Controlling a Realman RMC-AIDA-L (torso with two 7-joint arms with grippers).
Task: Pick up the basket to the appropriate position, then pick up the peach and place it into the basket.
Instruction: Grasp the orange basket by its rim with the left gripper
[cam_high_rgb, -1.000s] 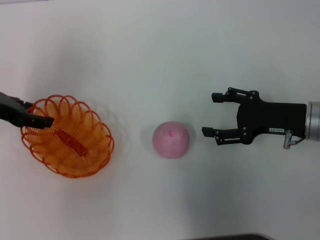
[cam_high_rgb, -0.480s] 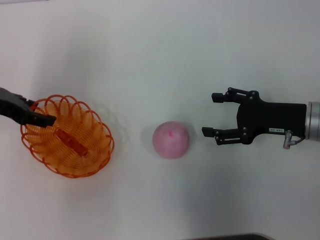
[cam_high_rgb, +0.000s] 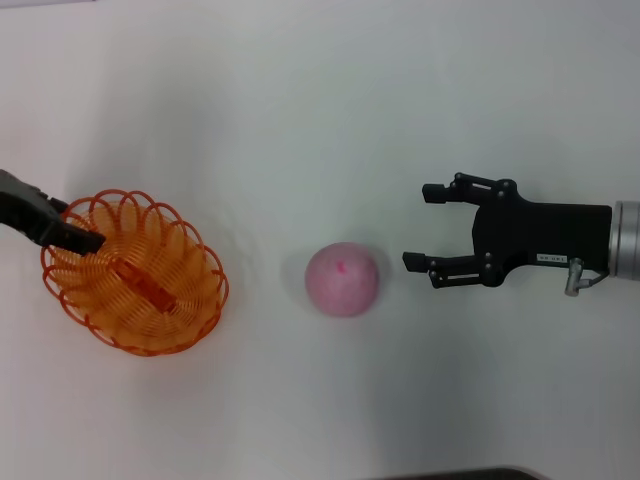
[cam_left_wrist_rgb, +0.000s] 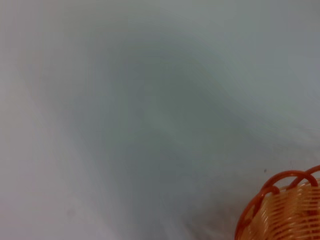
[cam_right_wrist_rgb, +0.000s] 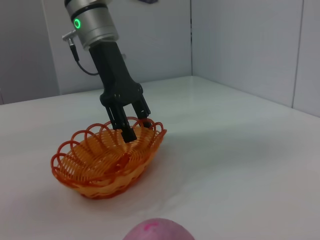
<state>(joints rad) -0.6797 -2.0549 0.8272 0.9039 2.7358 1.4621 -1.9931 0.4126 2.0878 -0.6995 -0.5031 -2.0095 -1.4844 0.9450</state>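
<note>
Orange wire basket (cam_high_rgb: 134, 272): sits on the white table (cam_high_rgb: 320, 110) at the scene's left, resting flat.
Left gripper (cam_high_rgb: 82, 236): at the basket's left rim, one finger inside the wall and one outside, straddling the looped wire; whether the fingers actually pinch the wire or have slack, I cannot tell.
Peach (cam_high_rgb: 342, 279): pale pink, on the table near centre, well apart from the basket and to its right.
Right gripper (cam_high_rgb: 417, 226): fingers spread wide, just right of the peach, not touching it; the near finger is level with the fruit, the far finger beyond it.
Step in hand: judged to be moving the basket into place.
Doing it well: seat the rim wire deep between the fingers before lifting, lift level so the light basket does not swing, and set it down flat, within the right arm's reach of the peach.
</note>
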